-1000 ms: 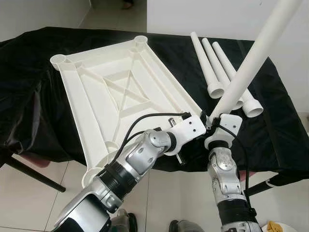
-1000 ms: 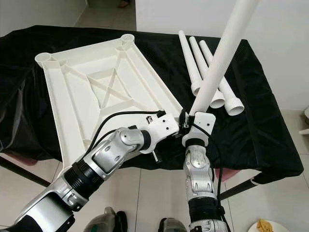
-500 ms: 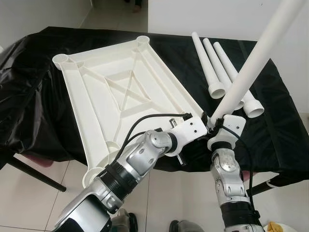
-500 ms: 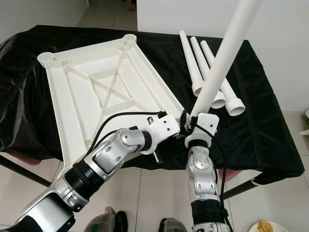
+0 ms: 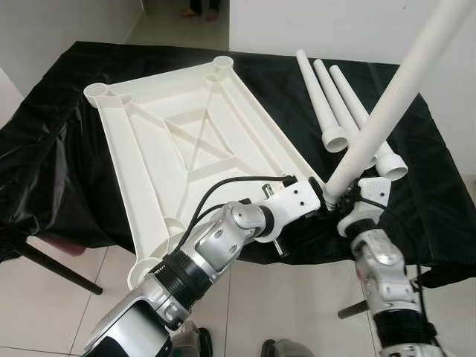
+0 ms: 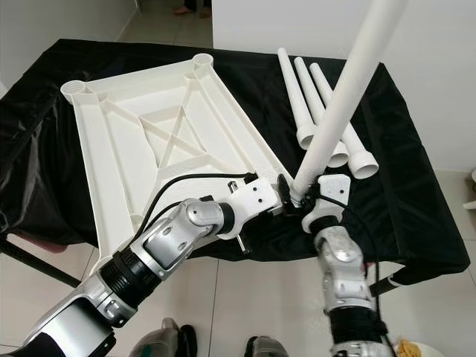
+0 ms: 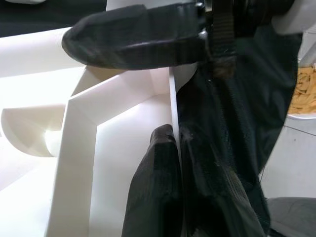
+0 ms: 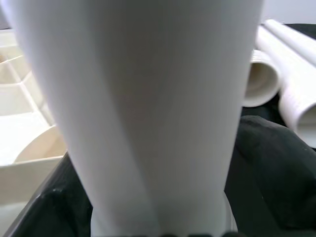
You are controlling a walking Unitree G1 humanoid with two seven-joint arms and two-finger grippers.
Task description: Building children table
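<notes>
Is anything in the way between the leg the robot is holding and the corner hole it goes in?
Nothing visible blocks it. The right gripper holds the white leg with its lower end at the tabletop's near corner socket, where the left gripper pinches the rim. The three spare legs lie farther back on the black cloth.

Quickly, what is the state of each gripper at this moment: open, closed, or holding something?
Left gripper: closed on the rim of the white tabletop.
Right gripper: closed on the white table leg, holding it tilted upward.
</notes>
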